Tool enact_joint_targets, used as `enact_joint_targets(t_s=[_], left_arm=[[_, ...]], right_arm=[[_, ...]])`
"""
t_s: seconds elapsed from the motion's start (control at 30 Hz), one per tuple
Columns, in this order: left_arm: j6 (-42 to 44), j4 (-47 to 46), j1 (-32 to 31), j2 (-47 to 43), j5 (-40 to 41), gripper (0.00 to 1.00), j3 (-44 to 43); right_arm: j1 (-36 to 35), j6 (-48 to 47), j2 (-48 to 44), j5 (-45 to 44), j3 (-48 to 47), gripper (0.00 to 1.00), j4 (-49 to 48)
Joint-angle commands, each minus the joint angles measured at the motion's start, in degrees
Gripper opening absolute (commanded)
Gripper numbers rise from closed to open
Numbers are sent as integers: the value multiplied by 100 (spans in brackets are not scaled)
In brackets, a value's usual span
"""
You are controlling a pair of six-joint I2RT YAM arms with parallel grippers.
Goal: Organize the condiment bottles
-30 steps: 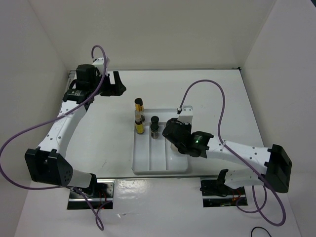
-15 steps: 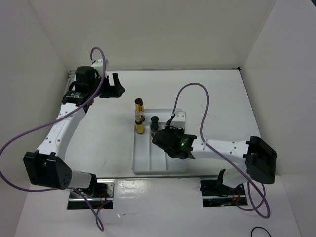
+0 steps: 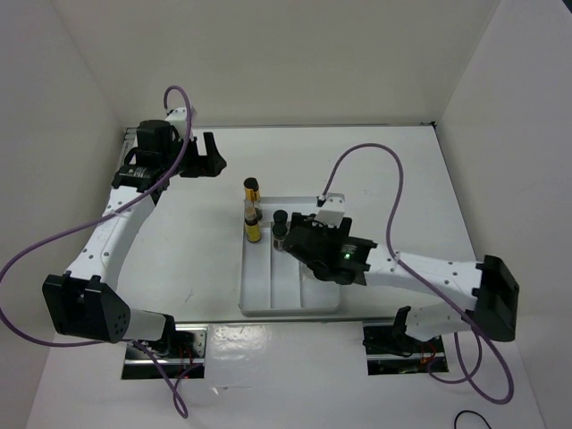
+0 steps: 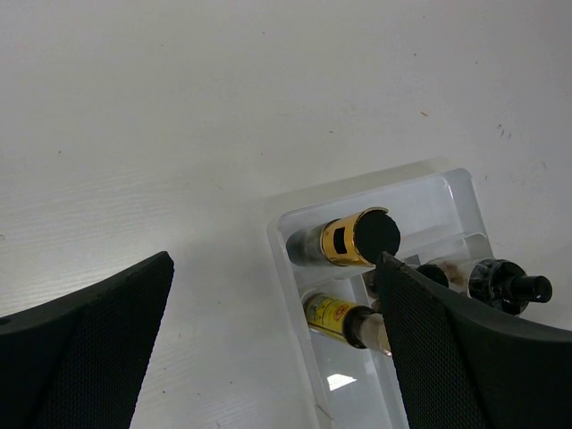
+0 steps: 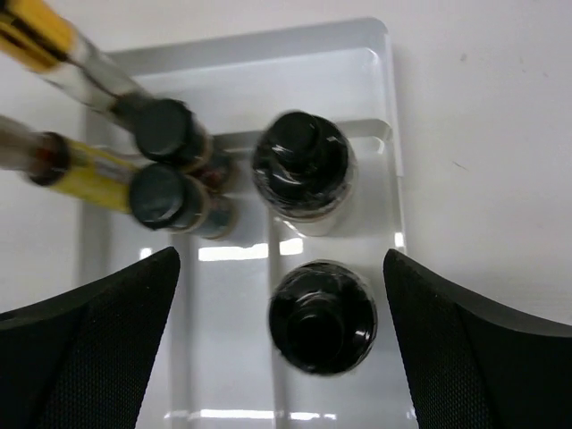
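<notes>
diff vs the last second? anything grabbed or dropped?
The right arm swung left and nearer across the tray, then back, ending about where it started. The right tool hangs open over two dark bottles, holding nothing; it let go of a dark bottle. Unchanged: the left tool, open at the far left, and the yellow bottles and other dark ones.

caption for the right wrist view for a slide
open right tool over tray: two yellow bottles, four dark bottles
</notes>
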State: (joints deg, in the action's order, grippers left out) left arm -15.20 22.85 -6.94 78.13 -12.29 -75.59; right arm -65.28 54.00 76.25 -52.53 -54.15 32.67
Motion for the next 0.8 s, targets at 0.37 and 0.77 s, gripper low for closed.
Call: enact_joint_targets(t_s=[0.37, 0.77], left_arm=[[-106, -62, 26, 264, -449, 100, -219], [-326, -123, 79, -157, -240, 100, 158]], right_arm=[[1301, -2491, -2378, -21, -588, 99, -1499], [4892, -3167, -840, 3083, -1159, 99, -1869]])
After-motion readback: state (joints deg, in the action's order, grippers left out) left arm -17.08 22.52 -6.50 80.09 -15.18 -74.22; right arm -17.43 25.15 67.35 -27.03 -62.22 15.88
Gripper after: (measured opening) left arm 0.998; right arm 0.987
